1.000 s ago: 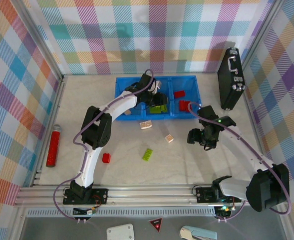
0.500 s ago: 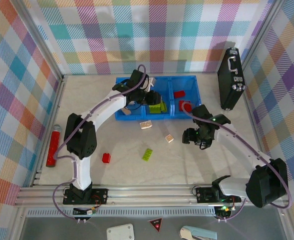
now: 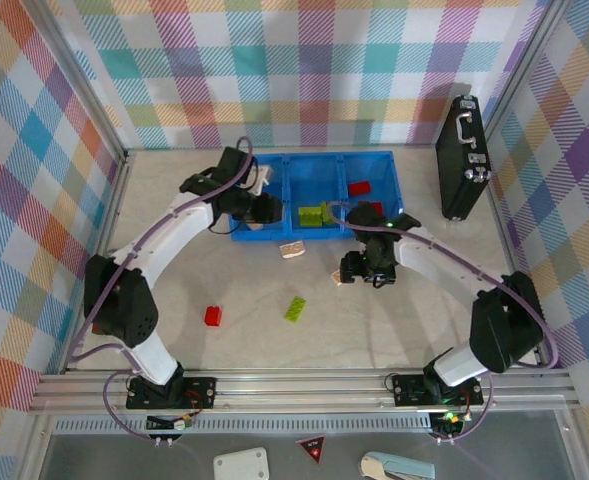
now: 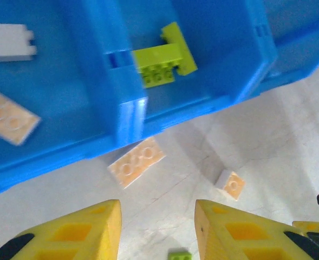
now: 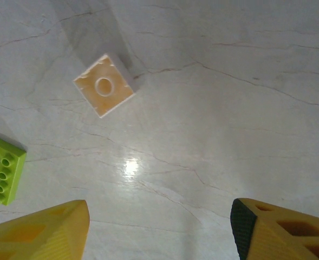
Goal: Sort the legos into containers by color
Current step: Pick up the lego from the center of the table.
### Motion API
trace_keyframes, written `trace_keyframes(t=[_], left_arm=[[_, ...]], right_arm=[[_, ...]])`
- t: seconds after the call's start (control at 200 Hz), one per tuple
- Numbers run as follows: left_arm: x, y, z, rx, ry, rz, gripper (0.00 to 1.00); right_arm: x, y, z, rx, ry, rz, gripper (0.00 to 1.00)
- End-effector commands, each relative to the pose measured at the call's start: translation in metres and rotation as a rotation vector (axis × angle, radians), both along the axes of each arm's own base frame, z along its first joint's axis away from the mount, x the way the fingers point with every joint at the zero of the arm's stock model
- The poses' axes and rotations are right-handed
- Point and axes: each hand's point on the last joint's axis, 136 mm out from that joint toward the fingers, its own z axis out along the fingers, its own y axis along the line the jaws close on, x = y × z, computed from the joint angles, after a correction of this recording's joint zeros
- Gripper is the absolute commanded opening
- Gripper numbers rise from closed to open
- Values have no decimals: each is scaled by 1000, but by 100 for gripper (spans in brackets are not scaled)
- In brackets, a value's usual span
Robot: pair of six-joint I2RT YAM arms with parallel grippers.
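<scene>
Flanking the blue bin (image 3: 324, 160) are a black case (image 3: 462, 155) and red cylinder (image 3: 107, 290).

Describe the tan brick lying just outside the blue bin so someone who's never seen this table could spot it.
Find the bright blue three-compartment plastic bin at the far middle of the table. Just in front of its near wall, by the divider between the left and middle compartments, lies a tan rectangular brick. It is longer than the small square tan brick farther out.

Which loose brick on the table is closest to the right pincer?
The small square tan brick; the lime brick, red brick and longer tan brick lie farther away.
</scene>
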Motion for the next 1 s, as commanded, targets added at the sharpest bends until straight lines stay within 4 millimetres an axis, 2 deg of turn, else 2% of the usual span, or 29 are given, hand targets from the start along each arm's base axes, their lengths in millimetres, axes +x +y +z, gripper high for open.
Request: trace_keyframes(t=[0.0,0.215,0.465,0.585,0.81,0.995], left_arm=[[-17,25,8,-1,10,10,41],[-31,68,-1,26,40,59,41],[-43,99,-20,106,24,89,42],[-43,104,-32,135,20,93,41],[-40,107,-38,146,6,90,40],[-38,108,-35,144,-4,97,40]], right_arm=[[7,16,-4,-23,-1,34,71],[17,33,-17,-93,7,80,71],[31,34,-29,-104,-26,-61,70],[37,38,-34,-70,-34,-190,71],[44,26,-30,-109,-48,-508,69],[47,30,-34,-79,-47,-591,66]])
